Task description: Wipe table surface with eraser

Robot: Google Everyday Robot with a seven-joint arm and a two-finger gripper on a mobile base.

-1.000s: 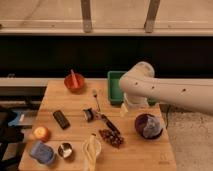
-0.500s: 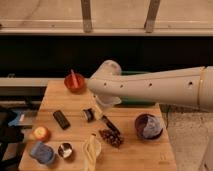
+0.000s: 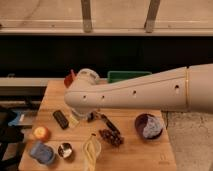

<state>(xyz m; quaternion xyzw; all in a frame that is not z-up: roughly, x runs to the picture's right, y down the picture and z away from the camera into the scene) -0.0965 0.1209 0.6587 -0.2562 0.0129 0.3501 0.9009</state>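
Black and flat, the eraser [image 3: 61, 119] lay free on the wooden table surface [image 3: 150, 155] just beside the pincer [image 3: 74, 119], which hung released under the white arm [image 3: 140, 92], seemingly poised to grasp it.

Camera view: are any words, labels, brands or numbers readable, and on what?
No text can be read.
A small dark mark on the table, front right corner: too blurred to read.
The arm, green bin, eraser and the gripper beside it: no text visible.
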